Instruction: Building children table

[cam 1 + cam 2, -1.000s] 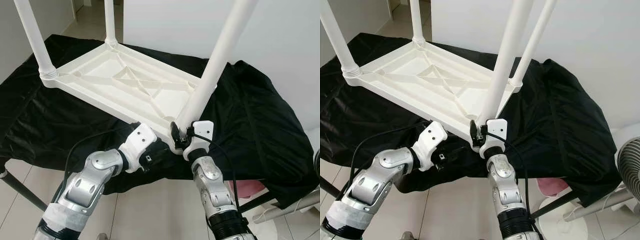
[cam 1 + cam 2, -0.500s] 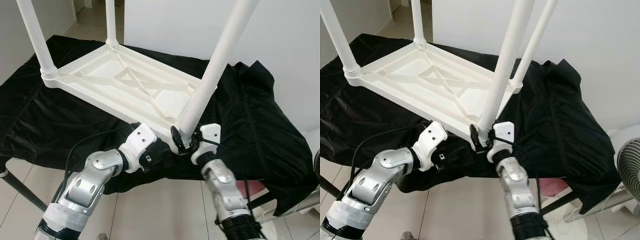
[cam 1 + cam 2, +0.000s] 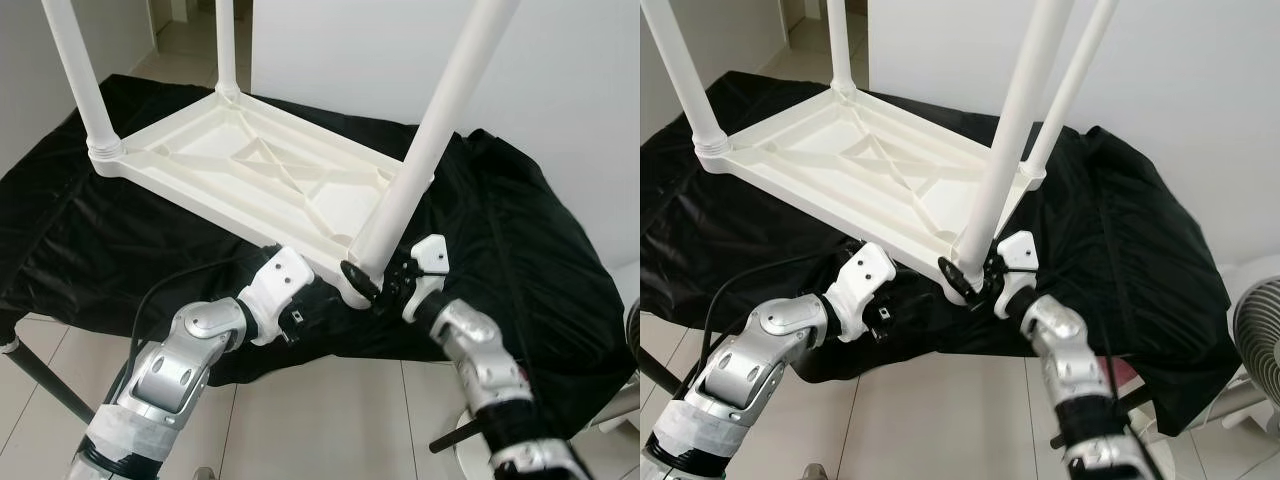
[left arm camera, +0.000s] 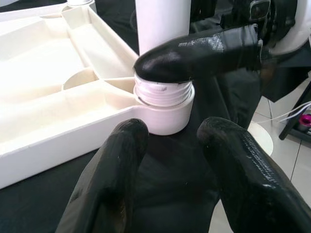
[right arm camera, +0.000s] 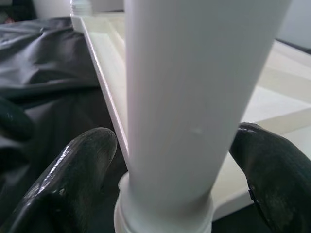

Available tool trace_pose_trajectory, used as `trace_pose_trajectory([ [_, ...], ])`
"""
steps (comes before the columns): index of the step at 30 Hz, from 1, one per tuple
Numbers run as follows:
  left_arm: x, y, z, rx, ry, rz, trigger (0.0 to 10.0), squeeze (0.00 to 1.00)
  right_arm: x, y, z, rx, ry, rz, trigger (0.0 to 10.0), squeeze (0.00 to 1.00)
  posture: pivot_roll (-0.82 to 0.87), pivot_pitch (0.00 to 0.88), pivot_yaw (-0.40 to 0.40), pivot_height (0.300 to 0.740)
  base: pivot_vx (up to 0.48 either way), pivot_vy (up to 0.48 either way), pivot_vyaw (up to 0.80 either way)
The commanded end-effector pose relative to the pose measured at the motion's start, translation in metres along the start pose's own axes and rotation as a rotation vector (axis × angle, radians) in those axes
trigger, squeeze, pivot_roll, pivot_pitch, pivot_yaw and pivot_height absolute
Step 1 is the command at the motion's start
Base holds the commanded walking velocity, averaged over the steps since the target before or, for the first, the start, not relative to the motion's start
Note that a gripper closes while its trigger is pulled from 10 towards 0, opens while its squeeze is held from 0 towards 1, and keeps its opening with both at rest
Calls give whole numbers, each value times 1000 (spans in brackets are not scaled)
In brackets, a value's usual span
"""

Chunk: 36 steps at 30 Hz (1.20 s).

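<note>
While the upturned white table [image 3: 250,175] lies on the black cloth [image 3: 520,260], my right gripper [image 3: 372,287] stands open around the near leg [image 3: 425,150] at its base; my left gripper [image 4: 170,160], at nine o'clock from it, hangs open.

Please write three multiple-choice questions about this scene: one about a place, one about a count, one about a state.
1. Where does the upside-down table lie?
A. on a black cloth
B. on a bare floor
C. on a red rug

2. How many white legs stand up from the table?
A. two
B. four
C. six

3. What does the right hand do?
A. hangs idle
B. stands open around the near leg at its base
C. holds a fan

Answers: 1 A, the black cloth lies under it. 2 B, one per corner. 3 B, its fingers flank the near leg.
</note>
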<state>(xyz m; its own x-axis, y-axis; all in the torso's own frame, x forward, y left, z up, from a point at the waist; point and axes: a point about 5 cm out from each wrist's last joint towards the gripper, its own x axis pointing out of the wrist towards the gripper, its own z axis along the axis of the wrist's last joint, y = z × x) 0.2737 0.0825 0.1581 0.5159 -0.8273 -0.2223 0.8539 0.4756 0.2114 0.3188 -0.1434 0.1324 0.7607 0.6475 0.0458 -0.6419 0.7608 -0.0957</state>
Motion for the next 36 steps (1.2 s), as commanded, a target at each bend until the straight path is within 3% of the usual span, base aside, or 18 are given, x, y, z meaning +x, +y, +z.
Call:
trace_pose_trajectory([
  [1, 1, 1, 0, 7, 1, 25, 10000, 0, -2, -3, -8, -16, 40, 20, 10000, 0, 77, 14, -146, 740, 0, 0, 0],
  [4, 0, 1, -1, 5, 0, 29, 10000, 0, 0, -6, -11, -37, 60, 33, 9882, 0, 85, 15, -149, 740, 0, 0, 0],
  [5, 0, 1, 0, 5, 0, 30, 10000, 0, 2, -7, -11, -36, 64, 37, 6118, 0, 87, 18, -149, 740, 0, 0, 0],
  [7, 0, 0, 0, 5, 0, 31, 10000, 0, 4, -8, -11, -35, 65, 40, 6118, 0, 87, 18, -149, 740, 0, 0, 0],
  [8, 0, 0, 0, 4, 0, 32, 10000, 0, 5, -9, -11, -29, 63, 45, 3725, 0, 87, 19, -148, 740, 0, 0, 0],
  [9, 0, 0, 0, 4, 0, 32, 10000, 0, 5, -9, -11, -29, 63, 45, 3725, 0, 87, 19, -148, 740, 0, 0, 0],
  [10, -1, 0, 0, 3, 0, 33, 10000, 0, 7, -10, -13, -23, 63, 39, 39, 0, 90, 25, -145, 740, 0, 0, 0],
  [12, -1, 0, 0, 2, 1, 35, 10000, 0, 9, -11, -15, -12, 63, 41, 0, 0, 94, 33, -144, 740, 0, 0, 0],
  [23, -4, 0, 0, -2, 6, 42, 10000, 0, 6, -10, -24, 26, 66, 46, 0, 0, 98, 51, -140, 740, 0, 0, 0],
  [24, -4, 0, -1, -4, 6, 42, 10000, 0, 5, -10, -27, 43, 67, 31, 9412, 0, 98, 51, -140, 740, 0, 0, 0],
  [26, -4, 0, -1, -5, 7, 42, 10000, 0, 3, -9, -28, 61, 66, 15, 10000, 0, 93, 56, -136, 740, 0, 0, 0],
  [34, -3, -1, -1, -8, 6, 36, 10000, 0, 1, -2, -28, 61, 15, -67, 10000, 0, 78, 66, -131, 740, 0, 0, 0],
  [36, -3, -1, -1, -9, 7, 35, 10000, 0, 0, 6, -27, 97, -19, -71, 10000, 0, 77, 68, -131, 740, 0, 0, 0],
])
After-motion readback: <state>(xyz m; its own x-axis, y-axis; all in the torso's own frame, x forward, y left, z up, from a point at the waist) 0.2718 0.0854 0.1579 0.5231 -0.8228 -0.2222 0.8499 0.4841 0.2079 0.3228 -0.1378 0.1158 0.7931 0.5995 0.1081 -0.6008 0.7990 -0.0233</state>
